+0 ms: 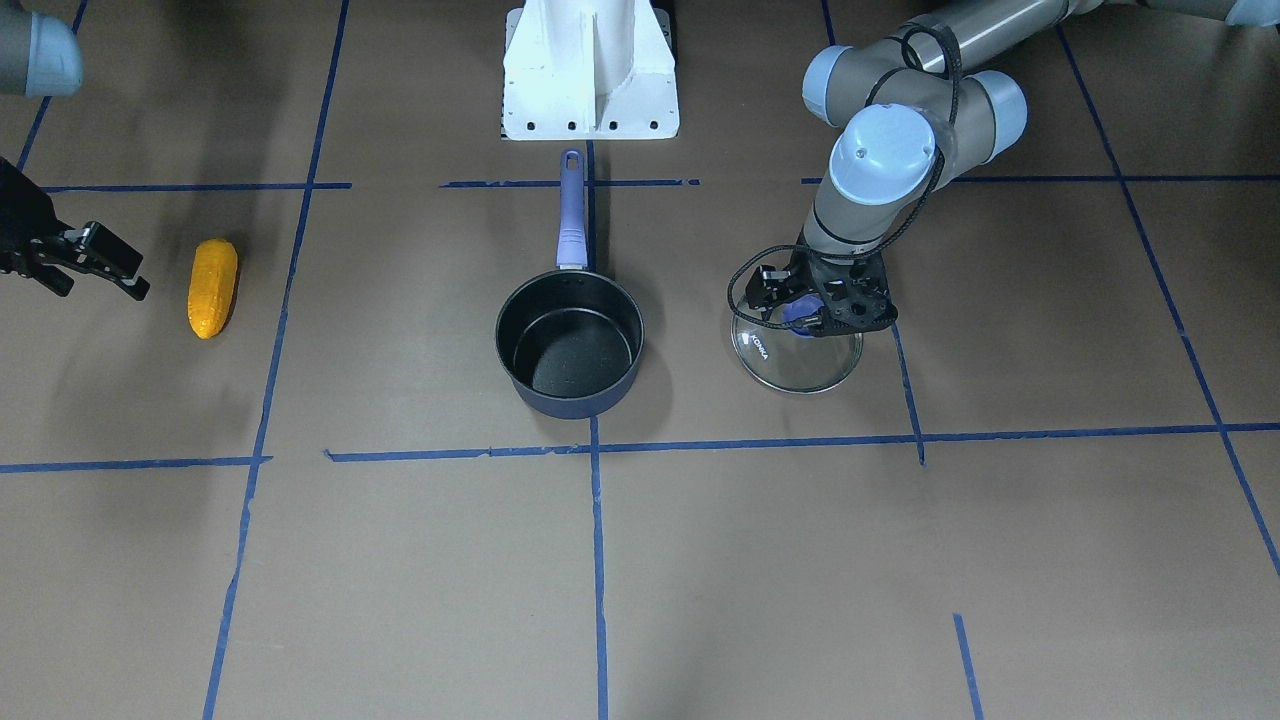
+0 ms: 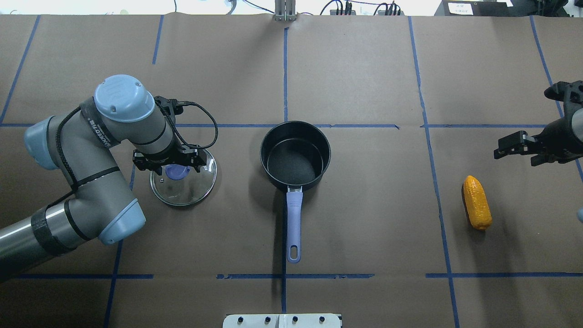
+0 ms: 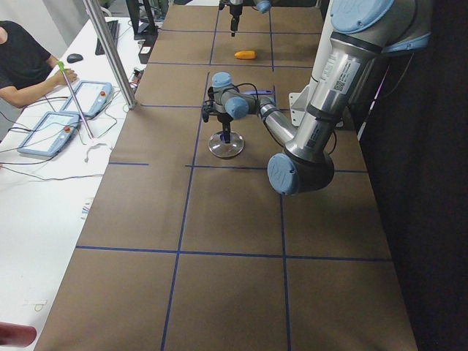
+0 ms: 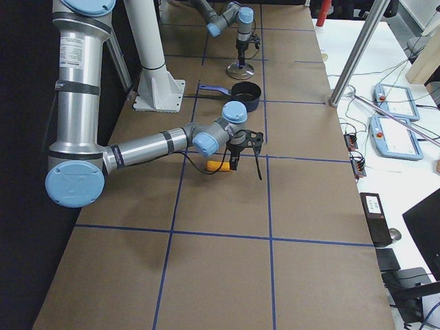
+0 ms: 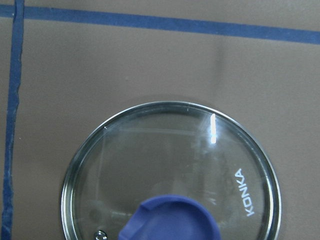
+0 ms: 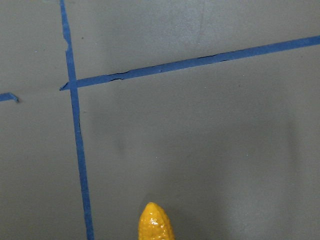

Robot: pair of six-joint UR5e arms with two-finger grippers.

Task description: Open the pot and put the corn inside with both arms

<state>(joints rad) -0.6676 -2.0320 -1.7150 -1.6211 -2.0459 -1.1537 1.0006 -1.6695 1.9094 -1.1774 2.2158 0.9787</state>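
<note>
The dark navy pot [image 2: 295, 156] stands open mid-table, its purple-blue handle [image 2: 294, 223] pointing toward the robot; it also shows in the front view [image 1: 570, 345]. The glass lid [image 2: 191, 184] lies flat on the table to the pot's left. My left gripper [image 2: 176, 166] stands over the lid, its fingers open around the blue knob [image 5: 172, 220]. The orange-yellow corn [image 2: 477, 202] lies on the table at the far right and also shows in the front view [image 1: 213, 287]. My right gripper [image 2: 524, 150] hovers open and empty just beyond the corn, whose tip shows in the right wrist view [image 6: 156, 222].
The white fixed base [image 1: 590, 70] stands behind the pot's handle. Blue tape lines [image 2: 284, 125] grid the brown table. Operators' desks with control tablets [image 3: 80, 99] lie beyond the table's far edge.
</note>
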